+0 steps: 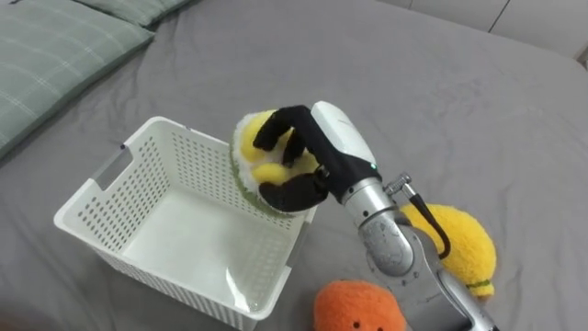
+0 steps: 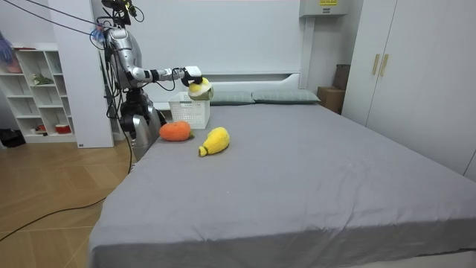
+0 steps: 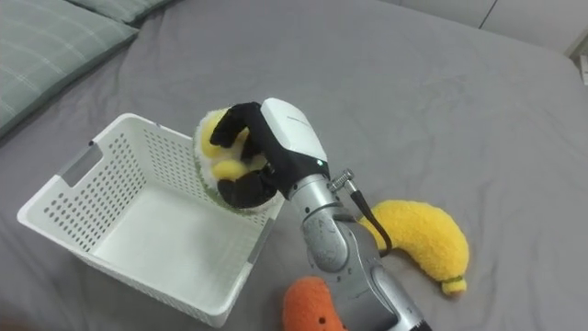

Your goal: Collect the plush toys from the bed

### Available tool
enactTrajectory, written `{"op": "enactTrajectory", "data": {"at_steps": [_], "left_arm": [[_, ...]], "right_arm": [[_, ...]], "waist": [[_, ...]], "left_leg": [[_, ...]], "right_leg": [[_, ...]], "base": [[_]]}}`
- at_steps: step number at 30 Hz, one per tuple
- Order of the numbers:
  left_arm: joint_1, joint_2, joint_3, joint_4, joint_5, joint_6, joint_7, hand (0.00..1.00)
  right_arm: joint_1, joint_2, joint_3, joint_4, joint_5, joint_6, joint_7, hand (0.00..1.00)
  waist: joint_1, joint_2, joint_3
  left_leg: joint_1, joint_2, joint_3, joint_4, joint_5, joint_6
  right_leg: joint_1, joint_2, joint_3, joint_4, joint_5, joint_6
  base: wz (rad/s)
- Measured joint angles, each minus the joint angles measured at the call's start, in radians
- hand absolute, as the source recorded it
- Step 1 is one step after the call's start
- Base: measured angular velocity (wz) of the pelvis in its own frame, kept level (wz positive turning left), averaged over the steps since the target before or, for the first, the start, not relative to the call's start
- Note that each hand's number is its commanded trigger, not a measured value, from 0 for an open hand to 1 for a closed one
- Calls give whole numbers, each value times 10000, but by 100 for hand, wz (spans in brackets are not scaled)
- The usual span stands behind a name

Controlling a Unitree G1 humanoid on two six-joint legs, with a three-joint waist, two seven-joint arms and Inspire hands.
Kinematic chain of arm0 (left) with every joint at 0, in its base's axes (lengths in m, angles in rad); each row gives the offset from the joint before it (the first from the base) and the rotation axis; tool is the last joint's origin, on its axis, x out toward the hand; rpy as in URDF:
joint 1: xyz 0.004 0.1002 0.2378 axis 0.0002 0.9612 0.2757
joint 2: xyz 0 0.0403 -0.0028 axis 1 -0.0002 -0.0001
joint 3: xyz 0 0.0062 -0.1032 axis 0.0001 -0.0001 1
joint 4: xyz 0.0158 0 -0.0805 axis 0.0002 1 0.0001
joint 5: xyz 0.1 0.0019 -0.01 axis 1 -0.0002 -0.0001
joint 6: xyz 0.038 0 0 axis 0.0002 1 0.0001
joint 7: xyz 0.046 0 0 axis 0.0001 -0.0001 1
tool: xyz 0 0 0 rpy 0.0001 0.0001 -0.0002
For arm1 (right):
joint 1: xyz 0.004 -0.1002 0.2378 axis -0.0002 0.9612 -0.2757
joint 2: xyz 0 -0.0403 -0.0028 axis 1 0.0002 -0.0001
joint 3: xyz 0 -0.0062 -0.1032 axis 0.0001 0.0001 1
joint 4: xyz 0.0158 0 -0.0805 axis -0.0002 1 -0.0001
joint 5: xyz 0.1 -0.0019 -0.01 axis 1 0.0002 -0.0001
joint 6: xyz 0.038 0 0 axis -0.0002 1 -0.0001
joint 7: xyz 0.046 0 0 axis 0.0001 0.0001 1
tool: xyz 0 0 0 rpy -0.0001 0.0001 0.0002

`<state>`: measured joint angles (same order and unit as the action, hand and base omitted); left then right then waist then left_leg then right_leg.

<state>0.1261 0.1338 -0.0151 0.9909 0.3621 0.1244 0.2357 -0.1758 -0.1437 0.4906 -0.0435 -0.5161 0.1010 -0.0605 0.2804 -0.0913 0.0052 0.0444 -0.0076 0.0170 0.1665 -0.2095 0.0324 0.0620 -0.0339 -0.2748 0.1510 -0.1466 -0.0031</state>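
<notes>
- We see the robot's right hand (image 1: 323, 145) held over the far right edge of the white basket (image 1: 184, 170), its dark fingers curled tight around a yellow-and-white plush toy (image 1: 250, 133).
- The held toy is raised clear of the bed (image 1: 413, 92) and sits above the basket's rim. Whether it touches the rim we cannot tell.
- The basket stands upright on the grey cover, open side up, with a handle slot in its left end wall.
- An orange plush toy (image 1: 358, 308) lies on the bed at the bottom edge of the eye view, just beside the robot's forearm and near the basket's right corner.
- A yellow plush toy (image 1: 459, 244) lies on the cover to the right of the forearm, partly behind it and apart from the basket.
- Pale checked pillows (image 1: 46, 55) lie at the upper left, beyond the basket.
- In the room view the robot stands at the side of the bed, on the room view's left, with its right arm stretched out level over the basket.
- Behind it we see a white shelf unit (image 2: 37, 82), and a wardrobe (image 2: 401, 67) stands at the room view's right.
</notes>
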Motion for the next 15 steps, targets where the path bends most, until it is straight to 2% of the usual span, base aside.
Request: {"op": "enactTrajectory", "data": {"at_steps": [15], "left_arm": [[1, 1, 21, 0, 3, -4, -5, 0]], "right_arm": [[0, -38, -5, 3, 0, -2, 5, 0]], "waist": [[-1, 31, 21]], "left_leg": [[10, -1, -3, -1, 0, 0]], "right_leg": [[13, 1, 3, -8, 0, 0]], "base": [[0]]}}
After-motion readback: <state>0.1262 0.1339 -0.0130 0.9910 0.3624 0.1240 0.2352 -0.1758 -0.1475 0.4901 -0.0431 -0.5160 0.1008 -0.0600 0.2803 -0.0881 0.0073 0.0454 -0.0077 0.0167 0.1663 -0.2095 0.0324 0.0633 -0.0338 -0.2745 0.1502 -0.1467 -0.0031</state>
